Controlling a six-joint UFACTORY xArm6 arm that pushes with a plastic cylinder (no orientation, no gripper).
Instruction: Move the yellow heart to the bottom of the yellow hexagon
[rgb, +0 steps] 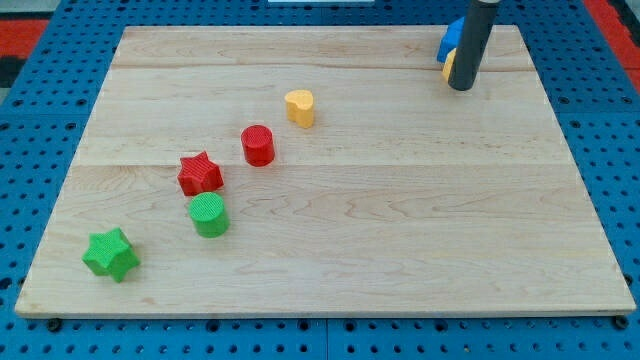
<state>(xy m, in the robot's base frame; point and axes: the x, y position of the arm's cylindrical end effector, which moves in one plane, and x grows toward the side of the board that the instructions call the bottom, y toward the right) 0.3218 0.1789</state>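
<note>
The yellow heart (300, 107) sits on the wooden board (400, 230) left of centre, toward the view's top. A yellow block (449, 65), probably the hexagon, shows only as a sliver behind my rod at the view's top right, with a blue block (450, 40) just above it. My tip (460, 88) rests on the board right beside that yellow block, far to the right of the heart.
A red cylinder (258, 145), a red star (200, 174), a green cylinder (210, 215) and a green star (111, 254) run in a diagonal line from the heart down to the view's bottom left. A blue pegboard surrounds the board.
</note>
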